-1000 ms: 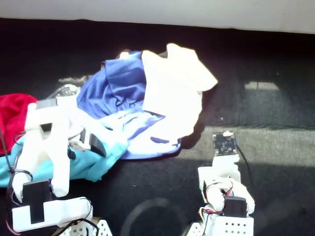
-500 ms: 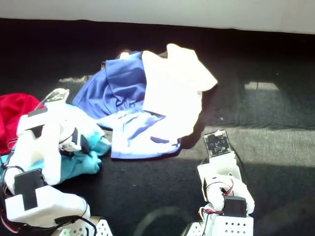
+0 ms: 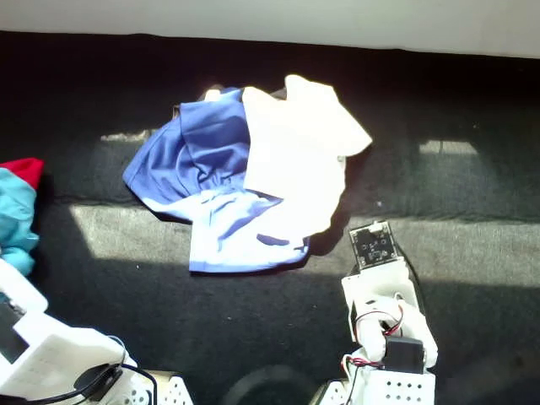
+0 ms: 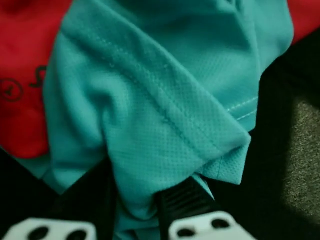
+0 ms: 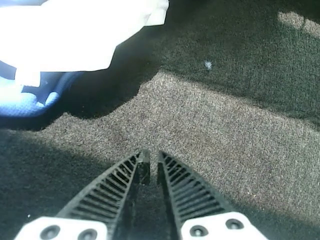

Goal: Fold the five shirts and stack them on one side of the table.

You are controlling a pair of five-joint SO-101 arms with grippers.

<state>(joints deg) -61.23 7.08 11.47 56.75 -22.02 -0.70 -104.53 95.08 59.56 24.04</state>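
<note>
Left gripper: the left gripper [image 4: 145,212] is clamped on a bunched fold of the teal mesh-knit shirt [image 4: 150,100], and the fabric runs down between its jaws.
Right gripper: the right gripper [image 5: 150,162] has its ribbed jaws drawn together with only a slit between the tips. It grasps nothing and hangs low over the black felt table [image 3: 472,253].
Teal shirt: it sits at the left edge of the table [image 3: 13,224], crumpled rather than folded.
Red shirt: the red shirt [image 4: 22,75] lies under the teal one, touching it, and shows at the same edge [image 3: 25,169].
Centre heap: the dark blue shirt [image 3: 198,143], a pale blue cloth [image 3: 240,232] and the white shirt [image 3: 295,152] overlap in one loose pile. Whether the pale cloth is a separate garment I cannot tell.
Deciding relation: the heap lies ahead of the right gripper and over towards the left arm's side. Its near hem runs across the table, and the white shirt runs lengthwise away from the arms. The right arm is clearly the nearer one.
Step, as I judge it: the stack is starting on the left side, and no shirt looks neatly folded yet.
Next move calls for: the right jaws to part before they reach the near hem.
Risk: dragging one layer may pull the whole heap.
</note>
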